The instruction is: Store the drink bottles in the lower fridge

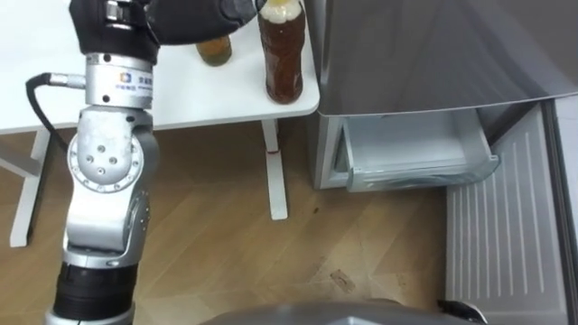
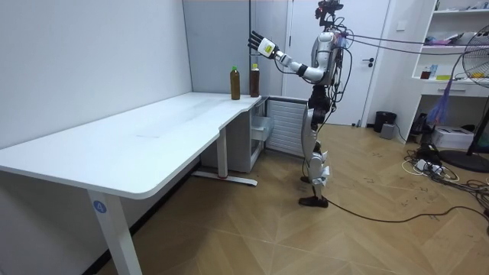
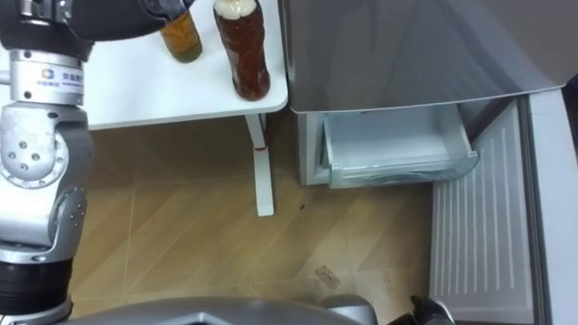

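The fridge point(image 1: 433, 54) is a smooth grey box with a dull metal sheen, its top cut off by the frame. At its foot a clear plastic drawer point(image 1: 415, 158) stands pulled out, and beside the drawer the open door point(image 1: 506, 244) shows a white ribbed inner face.

Against the fridge's side is the rounded corner of a flat white table point(image 1: 181, 99) on white metal legs. Both drinks stand upright on that corner. The brown bottle point(image 1: 283, 54), ridged plastic with a pale cap, is nearest the fridge. The amber bottle point(image 1: 215, 50) is one place further from it, with its upper part hidden behind the arm.

The left hand point(image 2: 258, 43) hangs above the bottles, fingers straight and spread wide, holding nothing. In the eye views its fingers run off the top edge, and the bulky silver forearm blocks the table side away from the fridge.

The robot stands upright on a herringbone wood floor point(image 1: 226, 262), just before the fridge's open door. Well away from the fridge stand a fan point(image 2: 477, 61) and shelves point(image 2: 451, 46).
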